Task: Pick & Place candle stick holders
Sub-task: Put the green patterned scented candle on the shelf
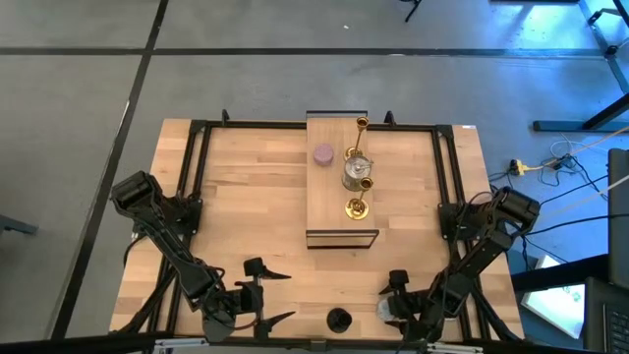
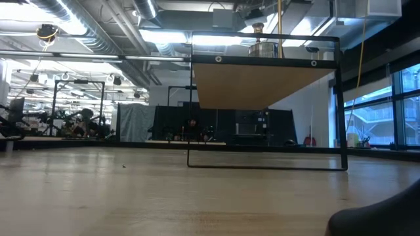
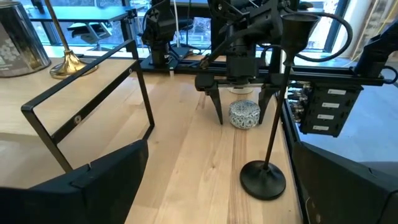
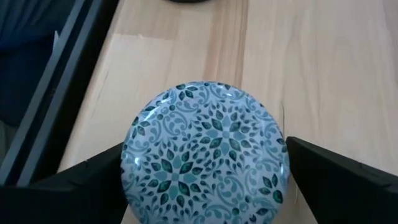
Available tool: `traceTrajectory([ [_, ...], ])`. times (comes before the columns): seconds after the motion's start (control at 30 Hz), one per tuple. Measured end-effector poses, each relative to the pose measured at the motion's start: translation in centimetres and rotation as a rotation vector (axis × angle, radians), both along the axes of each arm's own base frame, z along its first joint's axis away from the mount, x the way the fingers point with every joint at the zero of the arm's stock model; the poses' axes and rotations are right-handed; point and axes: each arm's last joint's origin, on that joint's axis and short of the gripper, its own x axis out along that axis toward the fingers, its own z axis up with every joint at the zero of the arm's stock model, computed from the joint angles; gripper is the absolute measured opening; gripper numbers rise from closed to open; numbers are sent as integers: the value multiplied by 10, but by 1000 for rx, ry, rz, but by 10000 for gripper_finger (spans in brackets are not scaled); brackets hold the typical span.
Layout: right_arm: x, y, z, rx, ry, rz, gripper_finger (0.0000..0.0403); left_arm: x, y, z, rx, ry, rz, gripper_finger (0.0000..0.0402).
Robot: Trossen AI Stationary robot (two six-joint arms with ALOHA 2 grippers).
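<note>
A grey-blue patterned candle stick holder (image 4: pixel 208 155) sits on its base on the table near the front edge. My right gripper (image 4: pixel 205 165) is open and slants down over it, one finger on each side, not touching as far as the left wrist view shows. A black stemmed holder (image 3: pixel 268 168) stands just left of it, between the two grippers. My left gripper (image 1: pixel 280 295) waits open, left of the black holder, holding nothing. On the raised shelf (image 1: pixel 329 211) stand a tall gold holder (image 1: pixel 361 128), a lilac-pink holder (image 1: pixel 323 154), a silver holder (image 1: pixel 356 173) and a short gold holder (image 1: pixel 357 206).
The shelf is a wood board on a black wire frame (image 3: pixel 93 102) in the table's middle, with open room under it (image 2: pixel 262 137). Black rails (image 1: pixel 197 167) run along the table's left and right sides. Bare wood lies between the shelf and the front edge.
</note>
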Motion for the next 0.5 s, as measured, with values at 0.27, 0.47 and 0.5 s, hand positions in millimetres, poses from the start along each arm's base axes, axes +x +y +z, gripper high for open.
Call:
traceTrajectory([
  [0.27,3,-1,-2,6,8,-11,391,0,0,0,0,0,0,398],
  [0.47,4,-2,-2,1,9,-13,373,0,0,0,0,0,0,398],
  [0.5,4,-2,-2,0,8,-14,366,0,0,0,0,0,0,398],
])
